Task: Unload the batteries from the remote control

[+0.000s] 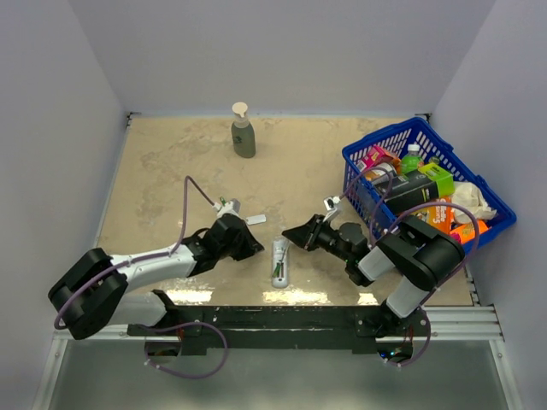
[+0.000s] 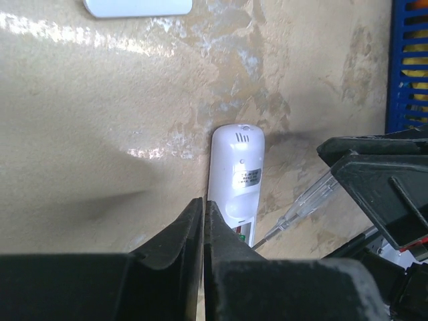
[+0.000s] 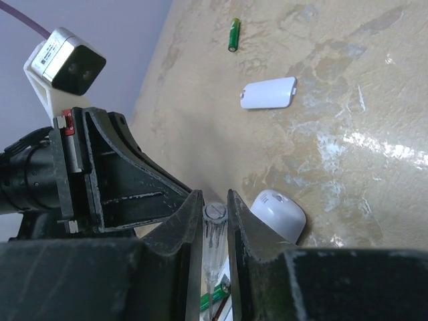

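The remote control (image 1: 279, 260) lies face down near the table's front, its battery recess open toward the arms. A green battery (image 3: 215, 301) shows in that recess. Another green battery (image 3: 233, 33) lies loose on the table beyond the cover. My right gripper (image 3: 215, 197) is shut on a clear-handled screwdriver (image 2: 301, 204), whose thin shaft reaches down into the recess. My left gripper (image 2: 203, 200) is shut with nothing between its jaws. Its tips sit at the remote control's (image 2: 237, 167) left edge. In the top view the two grippers (image 1: 256, 248) (image 1: 292, 234) flank the remote's far end.
The white battery cover (image 1: 255, 219) (image 3: 267, 93) lies flat just beyond the left gripper. A soap dispenser (image 1: 244, 132) stands at the back. A blue basket (image 1: 359, 162) full of packages sits at the right, close to the right arm.
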You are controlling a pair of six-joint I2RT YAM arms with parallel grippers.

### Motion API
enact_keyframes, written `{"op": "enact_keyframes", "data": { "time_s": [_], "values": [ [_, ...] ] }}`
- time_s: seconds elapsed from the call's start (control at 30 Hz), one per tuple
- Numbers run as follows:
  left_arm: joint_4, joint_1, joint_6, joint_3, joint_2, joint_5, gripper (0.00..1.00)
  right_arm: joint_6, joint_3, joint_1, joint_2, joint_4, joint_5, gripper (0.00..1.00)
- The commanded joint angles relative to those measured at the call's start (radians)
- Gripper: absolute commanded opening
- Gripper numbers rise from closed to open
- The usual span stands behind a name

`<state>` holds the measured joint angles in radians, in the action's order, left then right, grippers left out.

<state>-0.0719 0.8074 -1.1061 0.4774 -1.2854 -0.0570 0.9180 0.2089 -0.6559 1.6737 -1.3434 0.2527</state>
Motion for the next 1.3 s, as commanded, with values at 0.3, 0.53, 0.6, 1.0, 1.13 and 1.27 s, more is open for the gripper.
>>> {"op": "enact_keyframes", "data": {
  "time_s": [0.3,0.53,0.6,1.0,1.13,1.27],
  "values": [
    [0.046,-0.054,0.057,-0.033,0.101,-0.009,0.14,-0.021,0.126,0.002,-0.023,0.113,-0.024,0.0],
    [0.179,-0.125,0.086,-0.027,0.129,-0.023,0.16,-0.031,0.15,0.001,-0.048,0.139,-0.006,0.0],
    [0.272,-0.16,0.08,-0.004,0.155,-0.119,0.16,-0.059,0.162,0.001,-0.075,0.194,0.008,0.0],
    [0.666,-0.254,-0.121,0.047,0.301,-0.458,0.0,-0.274,0.251,-0.001,-0.451,0.65,-0.023,0.0],
    [0.623,-0.257,-0.112,0.015,0.27,-0.417,0.0,-0.382,0.317,-0.001,-0.52,0.852,-0.093,0.0],
    [0.572,-0.255,-0.071,0.01,0.235,-0.345,0.0,-0.45,0.42,0.001,-0.546,1.108,-0.139,0.0]
  ]
}}
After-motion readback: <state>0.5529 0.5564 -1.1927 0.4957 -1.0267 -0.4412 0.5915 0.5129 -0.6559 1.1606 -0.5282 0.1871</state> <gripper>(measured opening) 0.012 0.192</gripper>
